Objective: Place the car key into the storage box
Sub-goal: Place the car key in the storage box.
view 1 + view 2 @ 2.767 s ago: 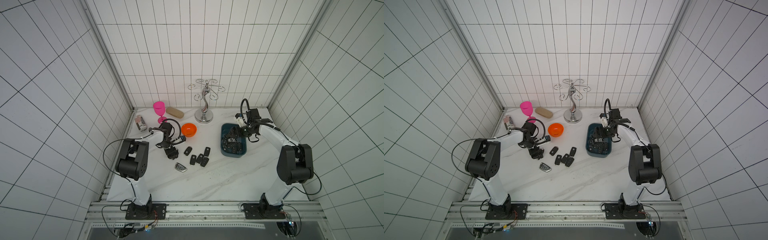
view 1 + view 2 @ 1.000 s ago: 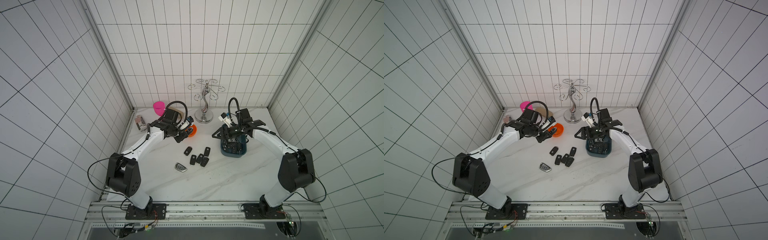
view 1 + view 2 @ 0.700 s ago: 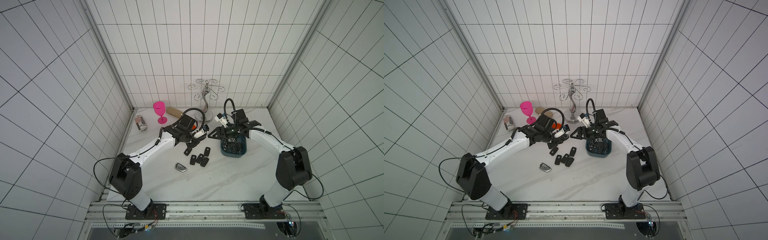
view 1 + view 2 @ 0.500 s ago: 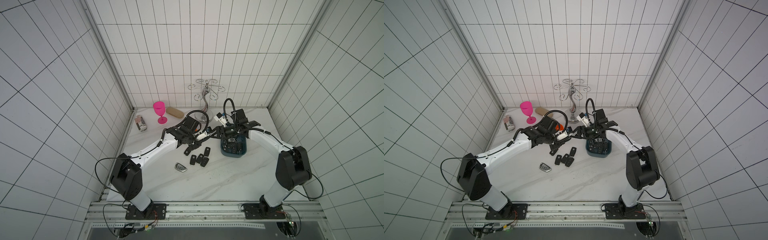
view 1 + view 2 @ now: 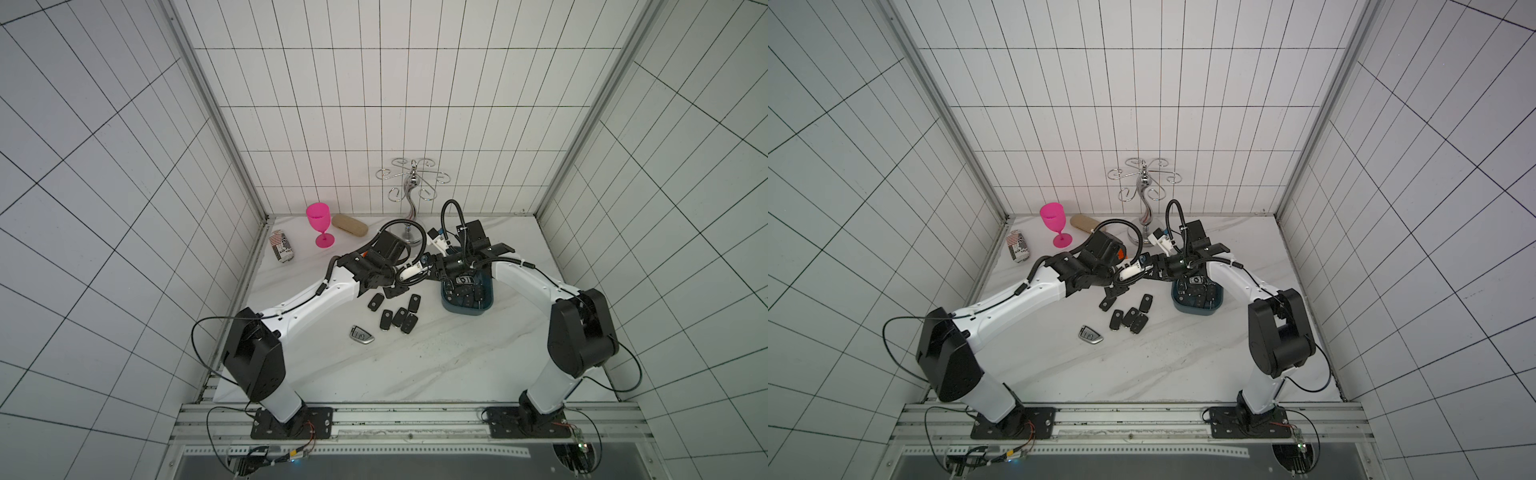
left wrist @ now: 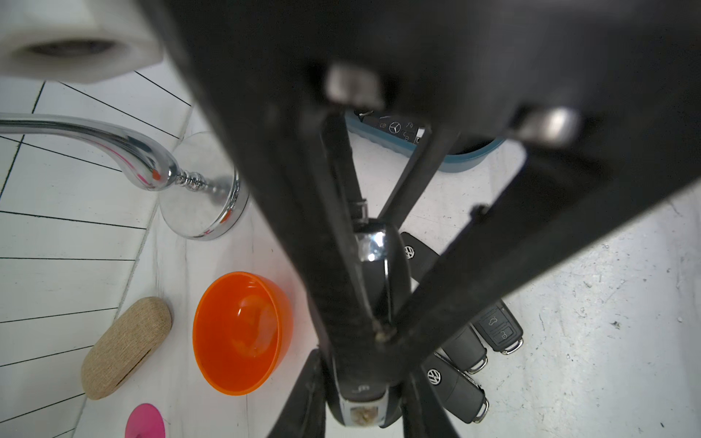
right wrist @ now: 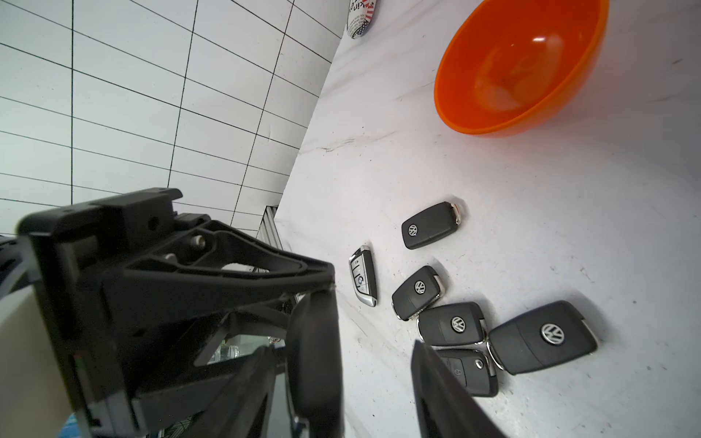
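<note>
Car key (image 6: 379,288) sits clamped in left gripper (image 6: 364,402); right gripper (image 7: 341,352) straddles it, jaws parted, beside teal storage box (image 5: 465,309).

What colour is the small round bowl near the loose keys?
Orange: the round plastic bowl shows best in the right wrist view.

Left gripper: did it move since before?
Yes. The left gripper, pinching a black car key, moved rightward in a top view, from beside the loose keys toward the dark teal-blue rectangular plastic storage box, which stayed put.
</note>
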{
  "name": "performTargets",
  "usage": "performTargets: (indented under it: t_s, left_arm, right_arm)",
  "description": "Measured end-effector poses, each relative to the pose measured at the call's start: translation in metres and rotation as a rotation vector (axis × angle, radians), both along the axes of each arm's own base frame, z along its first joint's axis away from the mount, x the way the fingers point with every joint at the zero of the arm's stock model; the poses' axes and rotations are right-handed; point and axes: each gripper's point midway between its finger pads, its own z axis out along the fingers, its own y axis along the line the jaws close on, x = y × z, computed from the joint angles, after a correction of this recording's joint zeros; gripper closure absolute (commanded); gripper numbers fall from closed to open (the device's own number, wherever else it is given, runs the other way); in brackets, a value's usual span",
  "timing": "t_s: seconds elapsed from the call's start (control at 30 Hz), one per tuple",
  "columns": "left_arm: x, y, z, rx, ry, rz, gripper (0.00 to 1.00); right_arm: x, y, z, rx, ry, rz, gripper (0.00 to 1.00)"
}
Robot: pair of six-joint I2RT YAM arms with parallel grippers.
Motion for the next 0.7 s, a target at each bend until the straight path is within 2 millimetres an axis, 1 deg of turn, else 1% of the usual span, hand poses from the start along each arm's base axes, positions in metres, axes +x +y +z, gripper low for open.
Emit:
performTargets:
  t_s: [0.1, 0.13, 0.17, 0.2, 0.37, 0.43, 0.5, 0.57, 0.63, 0.67, 0.7]
  left_arm:
    - [-0.001, -0.001, -0.001, 0.002, 0.002, -0.005, 0.88]
    - [-0.001, -0.002, -0.002, 0.003, 0.003, -0.005, 0.88]
    - [-0.002, -0.002, -0.003, 0.006, 0.005, -0.005, 0.87]
    - [-0.002, -0.003, -0.005, 0.010, 0.006, -0.005, 0.87]
    - [0.000, -0.005, -0.010, 0.024, 0.013, -0.004, 0.87]
    - [0.002, -0.007, -0.013, 0.029, 0.022, 0.004, 0.83]
    - [0.004, -0.009, -0.014, 0.034, 0.038, 0.009, 0.65]
    - [0.007, -0.011, -0.013, 0.028, 0.043, 0.020, 0.41]
    - [0.007, -0.012, -0.010, 0.013, 0.044, 0.032, 0.28]
    - [0.008, -0.013, -0.009, 0.006, 0.036, 0.032, 0.07]
    - [0.007, -0.013, -0.007, 0.000, 0.033, 0.034, 0.02]
  right_arm:
    - [-0.002, 0.001, 0.000, 0.003, -0.003, 0.008, 0.65]
    - [-0.002, 0.002, 0.001, 0.004, -0.006, 0.011, 0.73]
    - [-0.002, 0.002, 0.001, 0.006, -0.001, 0.012, 0.87]
    - [-0.003, 0.002, 0.002, 0.012, 0.000, 0.016, 0.95]
    - [-0.003, 0.001, -0.002, 0.003, -0.003, 0.015, 0.97]
    - [-0.001, 0.000, -0.004, -0.010, -0.013, 0.007, 0.97]
    - [0.000, -0.002, -0.006, -0.018, -0.018, 0.000, 0.97]
    - [0.003, -0.006, -0.006, -0.030, -0.032, -0.011, 0.98]
    - [0.005, -0.009, -0.008, -0.050, -0.049, -0.020, 0.97]
    - [0.006, -0.012, -0.008, -0.057, -0.056, -0.028, 0.97]
    - [0.008, -0.014, -0.008, -0.063, -0.062, -0.032, 0.97]
